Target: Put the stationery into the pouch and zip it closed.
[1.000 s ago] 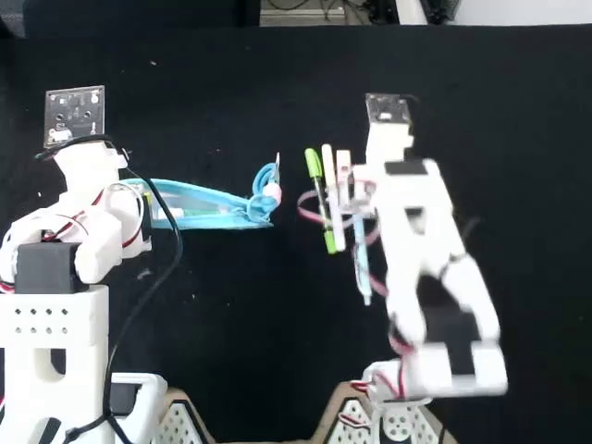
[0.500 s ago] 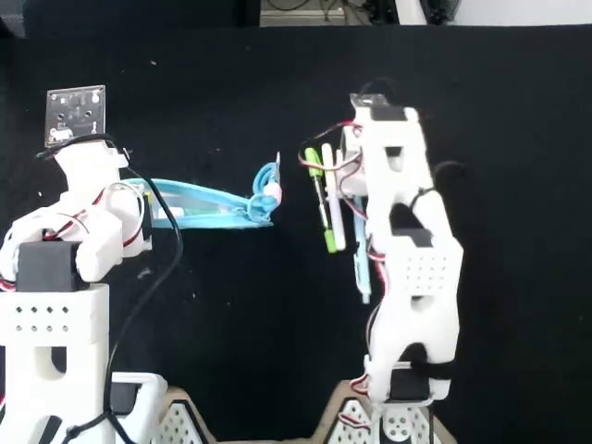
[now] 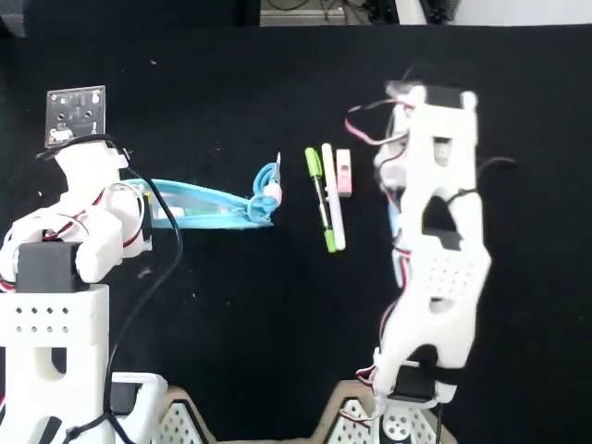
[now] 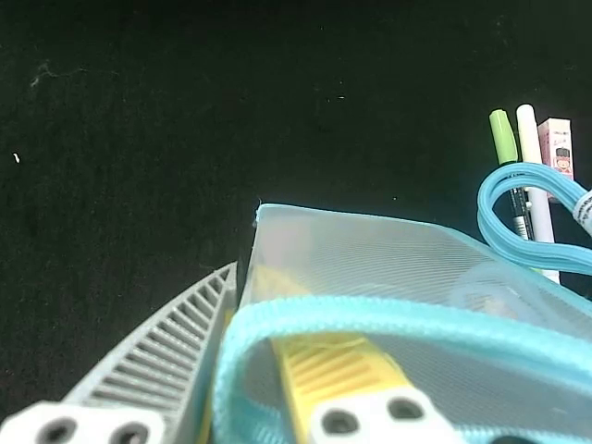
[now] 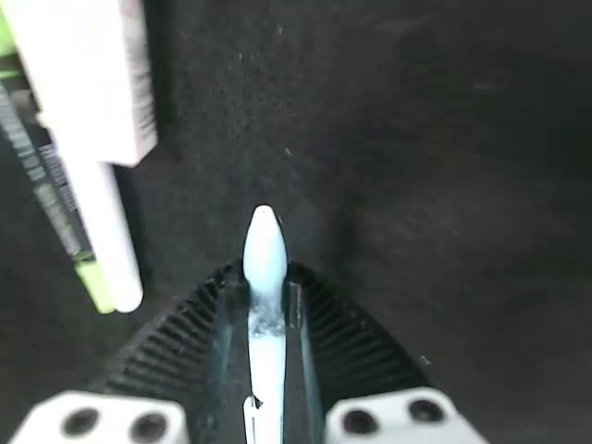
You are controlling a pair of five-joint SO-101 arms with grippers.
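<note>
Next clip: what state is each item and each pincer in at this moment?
pouch: held up in the left pincer, unzipped at the held end
left pincer: shut on the pouch wall
right pincer: shut on the blue pen
blue pen: gripped, tip past the fingers
green pen: loose on the table
white pen: loose, beside the green pen
pink eraser: loose on the table

The worktop (image 3: 231, 92) was black. The pouch (image 4: 388, 268) was translucent with fine stripes and a light-blue zip edge and loop. A green pen (image 3: 319, 199) with a dark middle lay at nine o'clock of a white pen (image 3: 333, 199). The eraser (image 3: 344, 173) was pink. The right end effector (image 5: 263, 273) had black ribbed fingers (image 5: 351, 342) around a pale-blue pen (image 5: 265, 240). The left arm (image 3: 88, 231) and right arm (image 3: 435, 268) were white.
</note>
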